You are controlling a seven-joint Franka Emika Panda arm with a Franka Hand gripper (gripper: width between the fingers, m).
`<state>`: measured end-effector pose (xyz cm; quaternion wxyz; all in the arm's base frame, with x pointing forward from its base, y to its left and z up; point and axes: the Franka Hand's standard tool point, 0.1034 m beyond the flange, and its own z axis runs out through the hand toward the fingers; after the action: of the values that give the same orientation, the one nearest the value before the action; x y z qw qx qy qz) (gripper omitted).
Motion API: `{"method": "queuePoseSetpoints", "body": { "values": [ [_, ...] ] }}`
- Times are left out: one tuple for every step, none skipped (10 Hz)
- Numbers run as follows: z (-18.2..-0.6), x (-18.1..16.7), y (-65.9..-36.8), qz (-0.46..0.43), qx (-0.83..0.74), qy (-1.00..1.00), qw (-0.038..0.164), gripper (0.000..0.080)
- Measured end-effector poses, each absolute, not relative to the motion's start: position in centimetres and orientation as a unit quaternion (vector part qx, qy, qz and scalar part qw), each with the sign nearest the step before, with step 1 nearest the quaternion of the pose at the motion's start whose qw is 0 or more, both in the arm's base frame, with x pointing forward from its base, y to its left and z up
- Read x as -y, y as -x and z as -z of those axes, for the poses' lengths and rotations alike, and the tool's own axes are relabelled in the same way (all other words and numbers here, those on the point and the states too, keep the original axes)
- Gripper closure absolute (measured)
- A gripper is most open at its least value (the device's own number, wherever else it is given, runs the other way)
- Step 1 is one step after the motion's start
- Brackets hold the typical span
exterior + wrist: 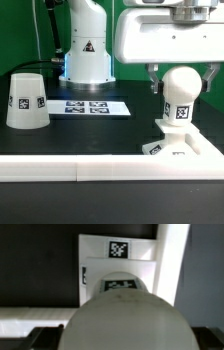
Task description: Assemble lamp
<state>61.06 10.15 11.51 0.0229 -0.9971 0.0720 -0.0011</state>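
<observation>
The bulb, white with a round head and a tagged neck, stands upright on the low angular base at the exterior view's right. My gripper grips it, with one finger on each side of the round head. In the wrist view the bulb's head fills the space between the dark fingers of the gripper, and the tagged base lies beyond it. The tapered shade stands mouth-down at the exterior view's left, apart from the rest.
The marker board lies flat between the shade and the bulb. The arm's white pedestal stands behind it. A long white rail runs along the front and a rail bar beside the base.
</observation>
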Motion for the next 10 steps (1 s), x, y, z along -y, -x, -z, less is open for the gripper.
{"method": "queuePoseSetpoints", "body": {
  "values": [
    [-11.49, -10.13, -61.0, -0.002, -0.122, 0.992, 0.026, 0.022],
    [-11.46, -10.05, -60.99, -0.006, -0.174, 0.984, 0.033, 0.022],
    [-11.43, -10.1, -61.04, -0.005, -0.211, 0.977, 0.034, 0.022],
    [-11.39, -10.09, -61.05, -0.003, -0.233, 0.972, 0.034, 0.022],
    [-11.39, -10.09, -61.05, -0.004, -0.253, 0.967, 0.035, 0.022],
    [-11.4, -10.12, -61.05, -0.006, -0.291, 0.956, 0.037, 0.022],
    [-11.39, -10.11, -61.05, -0.008, -0.316, 0.948, 0.038, 0.022],
    [-11.39, -10.13, -61.04, -0.009, -0.33, 0.943, 0.038, 0.022],
    [-11.38, -10.19, -61.01, -0.012, -0.377, 0.925, 0.041, 0.022],
    [-11.37, -10.31, -60.93, -0.019, -0.439, 0.897, 0.044, 0.022]
  ]
}}
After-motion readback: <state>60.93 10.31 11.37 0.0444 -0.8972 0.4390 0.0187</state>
